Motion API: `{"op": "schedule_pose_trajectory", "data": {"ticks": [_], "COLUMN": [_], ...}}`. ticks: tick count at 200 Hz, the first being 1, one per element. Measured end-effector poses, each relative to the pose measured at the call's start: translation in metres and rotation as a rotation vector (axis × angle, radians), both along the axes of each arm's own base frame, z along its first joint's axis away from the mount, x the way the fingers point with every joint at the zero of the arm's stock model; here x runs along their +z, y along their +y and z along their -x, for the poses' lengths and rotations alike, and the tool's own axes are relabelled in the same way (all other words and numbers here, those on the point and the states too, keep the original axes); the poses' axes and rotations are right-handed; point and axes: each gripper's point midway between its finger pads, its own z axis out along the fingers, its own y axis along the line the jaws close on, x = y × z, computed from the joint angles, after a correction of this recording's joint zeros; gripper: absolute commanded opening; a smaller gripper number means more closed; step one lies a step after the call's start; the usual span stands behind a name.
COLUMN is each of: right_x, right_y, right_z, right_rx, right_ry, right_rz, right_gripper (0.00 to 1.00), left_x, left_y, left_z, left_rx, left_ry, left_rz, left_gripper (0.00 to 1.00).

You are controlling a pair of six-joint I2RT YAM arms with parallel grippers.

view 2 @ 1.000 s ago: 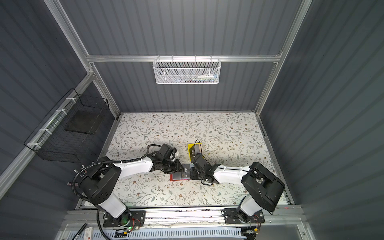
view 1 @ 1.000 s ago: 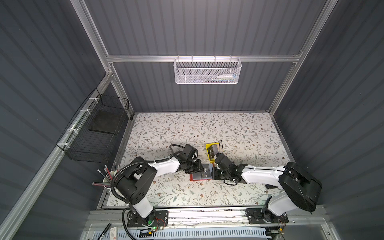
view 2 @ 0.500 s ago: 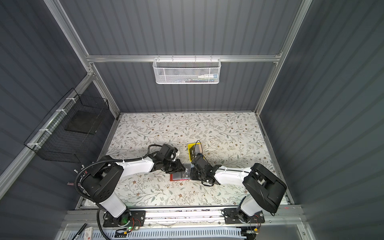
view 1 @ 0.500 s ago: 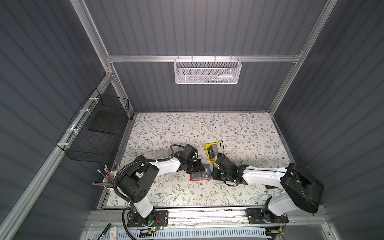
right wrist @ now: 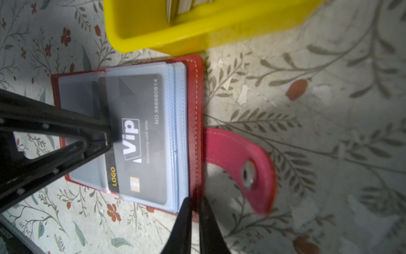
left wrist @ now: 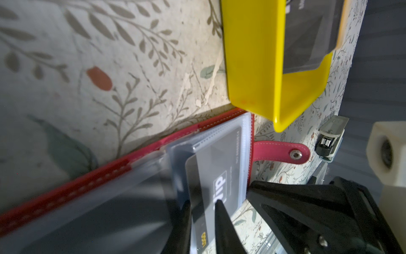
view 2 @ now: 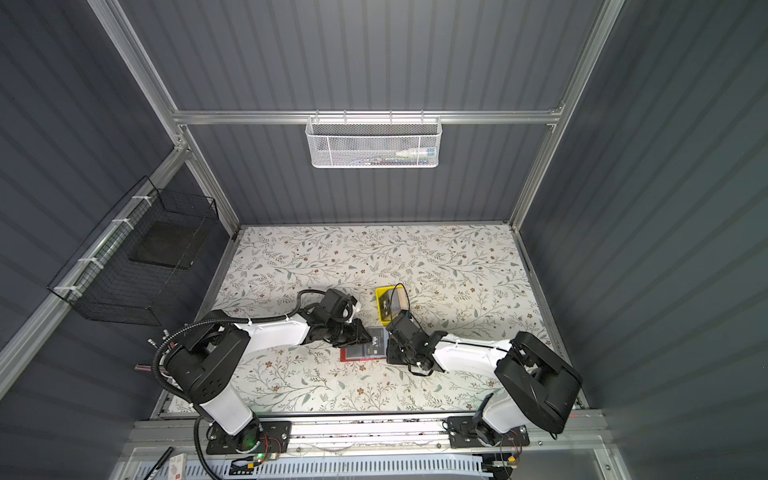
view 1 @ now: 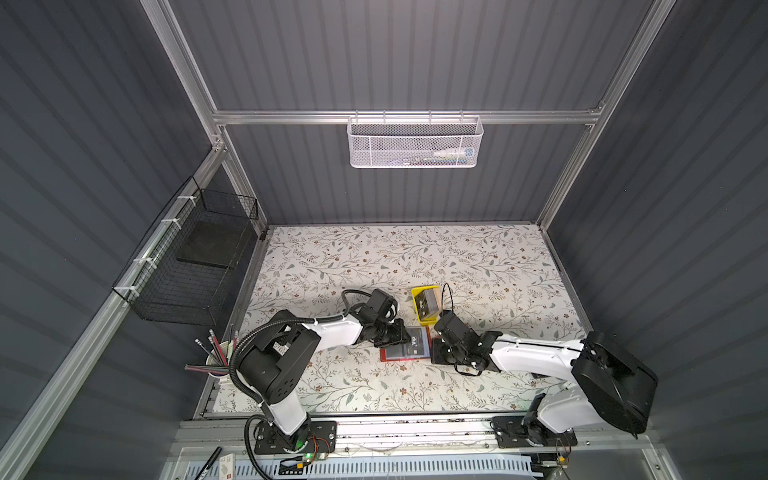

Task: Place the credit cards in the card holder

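Our left gripper [left wrist: 203,211] holds its fingers part open at the bare edge of the black VIP card [right wrist: 140,136]. The right gripper [right wrist: 194,204] has its fingers pressed almost together, tips down on the red cover of the card holder [right wrist: 194,99].

Around them we see dark grey ribbed walls [view 1: 415,62] on three sides, braced by an aluminium frame [view 1: 270,117]. The tabletop [view 1: 415,257] carries a pale print of leafy sprigs and small red flowers. A black wire basket [view 1: 187,270] hangs on the left wall, and a white mesh basket [view 1: 413,145] hangs from the rail on the back wall. At the tabletop's front left corner stands a cup of pencils [view 1: 216,361].

We find the card holder lying open near the middle of the tabletop, toward the front edge, between the two grippers. Just behind it sits a yellow tray [view 1: 415,297] holding more cards [view 1: 428,303]. The black VIP card lies mostly inside a clear pocket, with one strip standing out. The strap [right wrist: 237,158], with its snap, lies on the tabletop beside the cover.
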Motion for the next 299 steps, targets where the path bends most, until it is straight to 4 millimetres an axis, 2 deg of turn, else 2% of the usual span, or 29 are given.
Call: {"op": "schedule_pose_trajectory", "data": {"ticks": [165,215,247,299], "right_x": [-0.002,-0.002,-0.002,0.010], "right_y": [0.000,-0.001,-0.006,-0.009], "right_z": [0.000,0.001,0.004,0.003], "right_rx": [0.000,-0.001,-0.001,-0.011], "right_ry": [0.003,-0.002,-0.004,-0.035], "right_rz": [0.004,-0.002,-0.003,-0.017], "right_gripper": [0.10,0.14,0.16,0.18], "left_x": [-0.001,-0.002,0.007,0.037], "left_y": [-0.006,-0.001,0.004,0.021], "left_z": [0.003,0.005,0.005,0.007], "left_rx": [-0.016,-0.018,-0.014,0.000], "left_ry": [0.001,-0.002,-0.030,-0.111], "left_rz": [-0.002,-0.025,-0.039,-0.011], "left_gripper": [0.22,0.24,0.26,0.31]}}
